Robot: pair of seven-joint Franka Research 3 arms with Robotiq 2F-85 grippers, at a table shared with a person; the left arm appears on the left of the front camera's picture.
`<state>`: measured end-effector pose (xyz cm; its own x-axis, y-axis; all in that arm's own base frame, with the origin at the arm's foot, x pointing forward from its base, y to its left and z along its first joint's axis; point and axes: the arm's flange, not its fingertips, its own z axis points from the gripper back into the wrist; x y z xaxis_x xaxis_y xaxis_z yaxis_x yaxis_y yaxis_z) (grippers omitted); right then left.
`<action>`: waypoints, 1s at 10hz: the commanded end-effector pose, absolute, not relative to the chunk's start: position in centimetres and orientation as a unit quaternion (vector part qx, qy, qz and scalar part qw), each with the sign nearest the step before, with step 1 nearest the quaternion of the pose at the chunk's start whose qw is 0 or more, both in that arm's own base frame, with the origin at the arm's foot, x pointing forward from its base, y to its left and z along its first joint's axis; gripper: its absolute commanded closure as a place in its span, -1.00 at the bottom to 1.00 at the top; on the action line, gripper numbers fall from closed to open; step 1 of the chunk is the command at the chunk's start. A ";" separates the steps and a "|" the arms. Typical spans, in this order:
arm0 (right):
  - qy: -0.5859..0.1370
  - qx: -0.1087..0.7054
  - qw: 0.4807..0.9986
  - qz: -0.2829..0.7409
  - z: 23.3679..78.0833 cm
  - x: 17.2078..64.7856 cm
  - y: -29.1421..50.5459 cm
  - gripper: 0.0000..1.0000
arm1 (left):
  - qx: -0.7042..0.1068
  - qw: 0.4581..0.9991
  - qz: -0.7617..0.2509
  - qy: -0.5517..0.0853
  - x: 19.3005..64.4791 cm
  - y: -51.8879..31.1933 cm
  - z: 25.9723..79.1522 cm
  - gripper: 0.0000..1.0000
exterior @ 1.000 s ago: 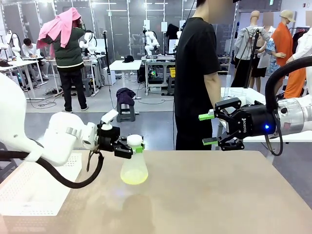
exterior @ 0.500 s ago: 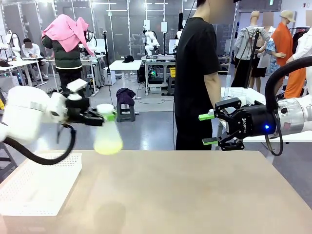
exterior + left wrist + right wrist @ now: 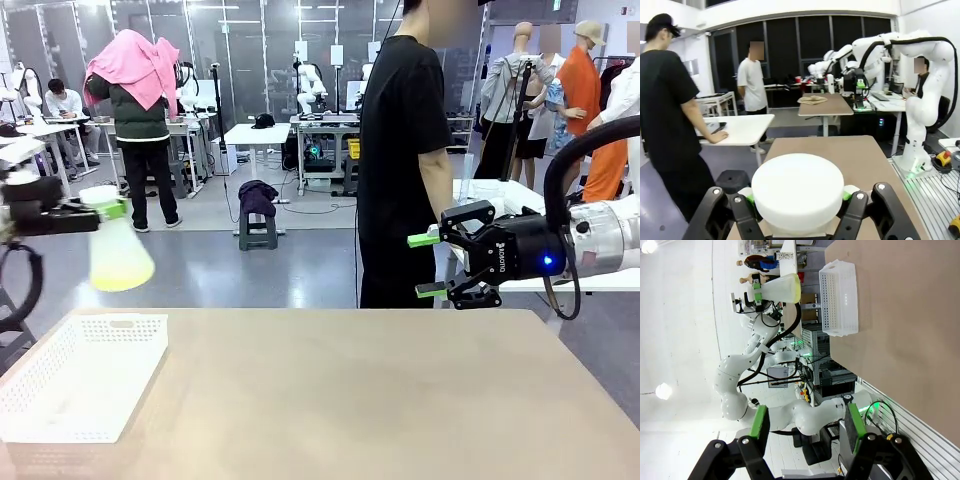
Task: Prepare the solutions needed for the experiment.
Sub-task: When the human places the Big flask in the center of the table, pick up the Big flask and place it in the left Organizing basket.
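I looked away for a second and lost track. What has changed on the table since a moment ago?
The left gripper, shut on the conical flask at its neck, has lifted it off the table and swung it toward the robot's left; the flask now hangs above the white basket, its yellow solution in the bottom. The right gripper stayed open, hovering over the far edge.

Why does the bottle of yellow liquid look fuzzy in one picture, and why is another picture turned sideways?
Front view: the flask in the left tool is slightly smeared, which looks like motion blur. Right wrist view: the camera is rolled, so the table and white basket stand sideways. Left wrist view: wide-angle bulge, cap looming large.
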<state>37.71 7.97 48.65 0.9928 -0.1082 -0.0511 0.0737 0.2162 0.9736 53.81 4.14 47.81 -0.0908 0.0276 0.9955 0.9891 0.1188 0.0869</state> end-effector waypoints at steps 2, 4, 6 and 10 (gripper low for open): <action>-0.014 0.629 0.775 -0.059 48.7 37.7 8.1 -0.53 | -0.438 0.486 -0.472 -0.591 52.7 7.8 45.9 0.92; -0.014 0.629 0.775 -0.059 48.7 37.7 8.1 -0.53 | -0.432 0.488 -0.478 -0.589 51.9 9.1 43.9 0.92; -0.014 0.629 0.775 -0.059 48.7 37.7 8.1 -0.53 | -0.440 0.478 -0.479 -0.590 51.0 10.1 42.7 0.92; -0.014 0.629 0.775 -0.059 48.7 37.7 8.1 -0.53 | -0.429 0.501 -0.468 -0.588 51.8 9.6 42.5 0.92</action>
<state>37.71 7.97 48.65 0.9928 -0.1083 -0.0511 0.0737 0.2162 0.9736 51.36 9.74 41.86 -0.1208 0.0370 0.9920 0.9777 0.1771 0.1125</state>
